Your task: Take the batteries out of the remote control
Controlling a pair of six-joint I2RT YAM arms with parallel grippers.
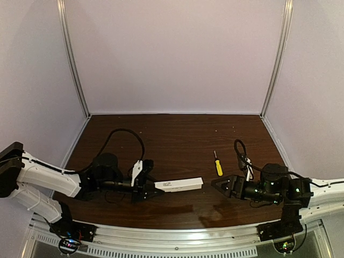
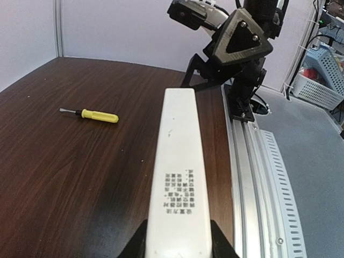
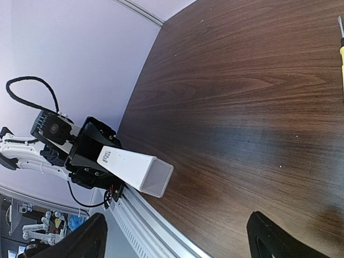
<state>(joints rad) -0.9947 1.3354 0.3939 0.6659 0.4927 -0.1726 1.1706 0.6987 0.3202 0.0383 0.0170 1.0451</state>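
My left gripper (image 1: 152, 189) is shut on one end of the white remote control (image 1: 179, 185) and holds it level above the table, pointing right toward my right gripper (image 1: 217, 183). In the left wrist view the remote (image 2: 179, 177) runs up the middle between the jaws, its dark label facing up. My right gripper (image 3: 177, 239) is open and empty, a short way from the remote's free end (image 3: 138, 167). The batteries are not in view.
A yellow-handled screwdriver (image 1: 217, 164) lies on the dark wood table (image 1: 177, 140) behind my right gripper; it also shows in the left wrist view (image 2: 91, 114). The metal rail (image 1: 177, 236) runs along the near edge. Pale walls close three sides.
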